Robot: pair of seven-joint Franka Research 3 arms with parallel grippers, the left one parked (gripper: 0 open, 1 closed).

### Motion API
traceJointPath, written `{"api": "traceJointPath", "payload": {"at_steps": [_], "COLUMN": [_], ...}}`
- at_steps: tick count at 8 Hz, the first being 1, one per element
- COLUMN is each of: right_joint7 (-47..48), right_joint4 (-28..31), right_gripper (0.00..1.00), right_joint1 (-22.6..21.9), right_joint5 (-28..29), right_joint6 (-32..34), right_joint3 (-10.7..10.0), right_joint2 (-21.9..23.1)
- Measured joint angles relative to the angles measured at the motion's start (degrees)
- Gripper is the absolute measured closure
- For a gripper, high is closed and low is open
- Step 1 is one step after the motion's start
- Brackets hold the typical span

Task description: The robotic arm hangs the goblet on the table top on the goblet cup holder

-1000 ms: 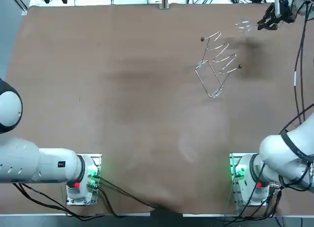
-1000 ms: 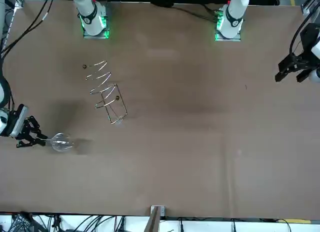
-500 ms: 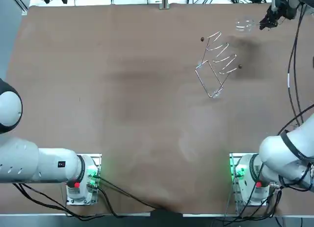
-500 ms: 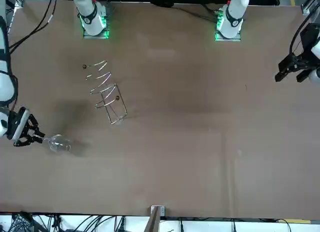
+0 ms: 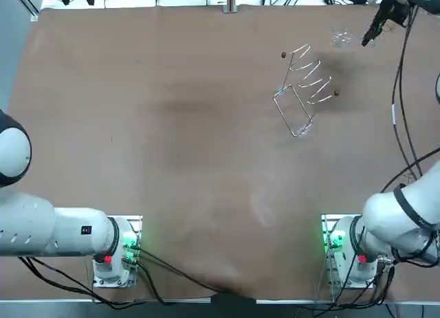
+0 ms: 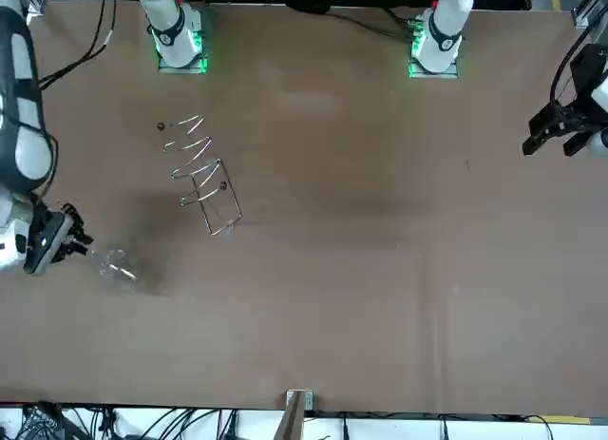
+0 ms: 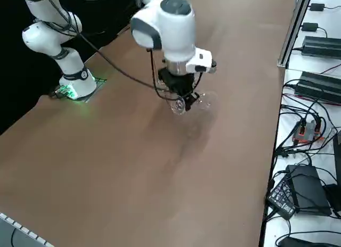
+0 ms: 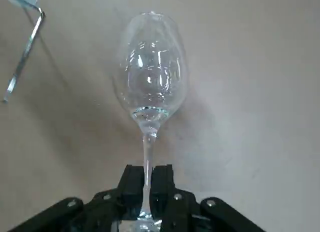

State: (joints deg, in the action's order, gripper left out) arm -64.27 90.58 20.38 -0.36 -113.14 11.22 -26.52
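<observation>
The right gripper (image 8: 148,184) has its fingers (image 8: 133,182) pinched tight on the goblet (image 8: 151,81), low on the stem. The bowl points straight out past the fingertips, and the foot is mostly hidden behind them. From overhead the glass is only a faint glint just ahead of the fingers, so I can't tell if it touches the table (image 5: 172,126). The holder (image 5: 304,91) stands out beyond the bowl and off to one side, apart from it.

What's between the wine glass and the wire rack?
Nothing: the top view shows only bare brown table between the clear glass goblet, held by its stem in the right claw near the far edge, and the silver wire cup holder.
</observation>
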Motion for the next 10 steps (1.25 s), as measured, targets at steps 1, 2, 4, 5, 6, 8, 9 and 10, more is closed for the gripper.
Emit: {"api": "traceJointPath", "payload": {"at_steps": [1,2,4,5,6,8,9,10], "right_joint7": [6.3,12.6,24.2,29.1,33.5,41.2,44.5,47.3], "right_joint4": [0.0,0.1,0.2,0.1,0.0,-2.0,-3.6,-5.5], "right_gripper": [0.89,0.89,0.89,0.89,0.89,0.89,0.89,0.89], "right_joint1": [-0.5,-0.9,-1.9,-2.2,-2.3,-3.3,-4.0,-4.9], "right_joint5": [-0.2,-0.3,-0.3,-0.3,-0.3,-0.3,-0.3,-0.3], "right_joint6": [3.2,6.7,13.0,15.1,17.2,22.7,25.9,29.1], "right_joint3": [0.0,0.0,0.0,0.0,0.0,0.0,0.1,0.1], "right_joint2": [1.3,2.3,3.7,3.9,3.9,4.0,4.0,3.9]}}
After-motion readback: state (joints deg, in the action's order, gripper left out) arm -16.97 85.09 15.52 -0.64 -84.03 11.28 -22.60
